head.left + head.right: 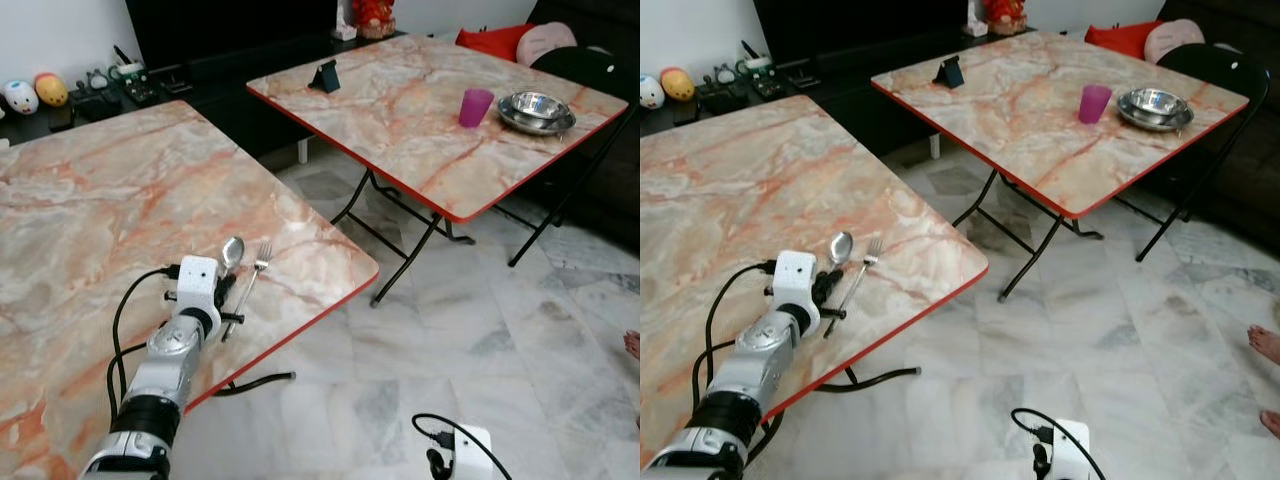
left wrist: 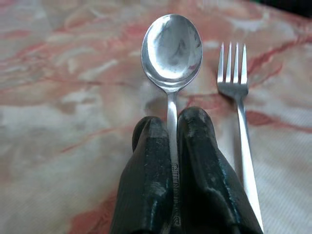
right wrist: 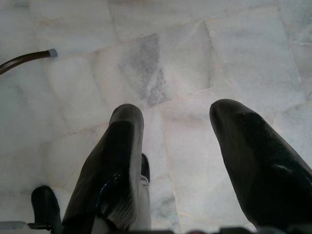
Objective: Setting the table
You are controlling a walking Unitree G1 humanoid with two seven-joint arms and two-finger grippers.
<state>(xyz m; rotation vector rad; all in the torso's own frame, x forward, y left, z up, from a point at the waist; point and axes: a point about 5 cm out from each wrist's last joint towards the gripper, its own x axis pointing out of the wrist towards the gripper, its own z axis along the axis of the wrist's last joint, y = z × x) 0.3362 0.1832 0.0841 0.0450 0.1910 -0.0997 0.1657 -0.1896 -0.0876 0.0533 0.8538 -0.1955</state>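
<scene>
On the near surface (image 1: 90, 230), close to its right corner by the red edge, the left claw (image 2: 171, 141) is closed tight on the handle of a spoon (image 2: 171, 51). A fork (image 2: 238, 102) lies just beside the spoon, parallel to it. The right claw (image 3: 175, 146) hangs over the tiled floor (image 3: 161, 63), fingers spread apart and holding nothing.
</scene>
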